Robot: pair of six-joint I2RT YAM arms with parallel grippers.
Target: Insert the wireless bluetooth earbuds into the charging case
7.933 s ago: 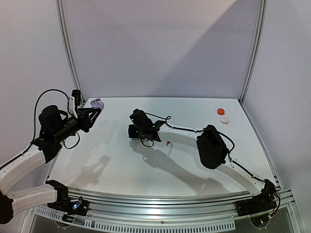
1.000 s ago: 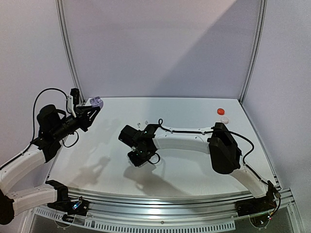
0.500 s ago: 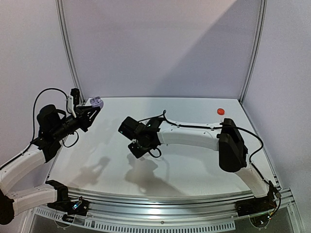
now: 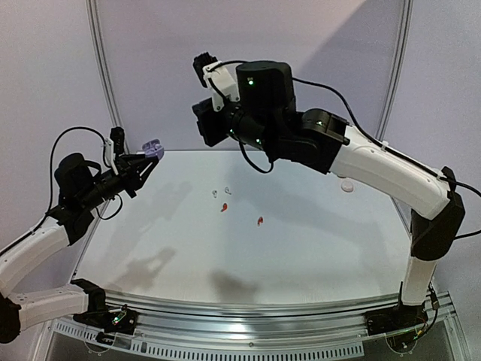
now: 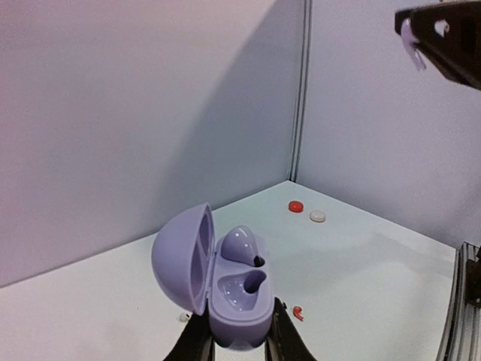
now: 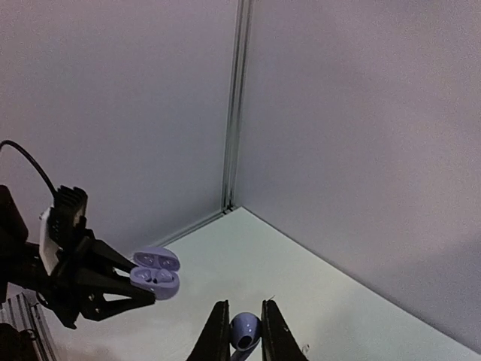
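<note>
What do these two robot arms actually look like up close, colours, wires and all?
The left arm and right arm both have smooth white tube-like links joined by chunky black rounded joints. Thin black cables loop loosely outside them. Each ends in two slim, tapering black fingers. Tiny green lights glow on the right arm's joints.

We see a white table (image 4: 316, 256) boxed in by plain pale walls (image 4: 150, 53), with slim metal posts (image 4: 104, 83) at the back corners and a diagonal shadow crossing the back wall.
</note>
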